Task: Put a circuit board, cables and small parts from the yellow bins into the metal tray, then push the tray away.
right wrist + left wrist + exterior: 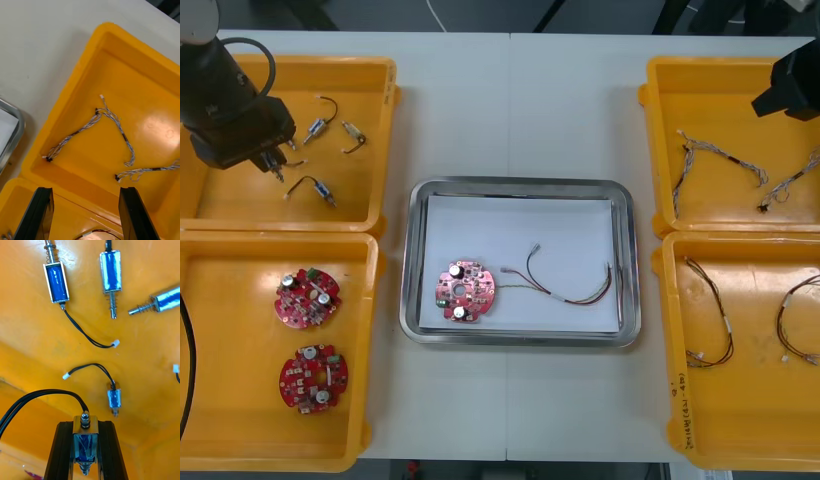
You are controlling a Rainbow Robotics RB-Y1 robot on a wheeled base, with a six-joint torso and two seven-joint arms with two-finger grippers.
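Left gripper (276, 166): low over the far left yellow bin (385, 120), fingers clamped on one small metal part (85, 442)
Held part: upright between the two black fingers, its black lead arching away to one side
Loose small metal parts (56, 277): four on the bin floor beyond the fingertips in the left wrist view, the nearest (114, 397) just past the held one and apart from it
Right gripper (84, 191): above the far right yellow bin (658, 130), fingers standing wide apart with nothing between them
Twisted blue and white cables (80, 129): three, lying on that bin's floor beyond the open fingers — untouched
Near right yellow bin (670, 340): two dark cables (728, 340)
Near left yellow bin (370, 340): two round red circuit boards (307, 297), one nearer the table's front edge than the other
Metal tray (520, 184): between the bins, white inside — well apart from both grippers
Tray contents: one circuit board (465, 291) at its left, one thin cable (570, 285) just beside it to the right
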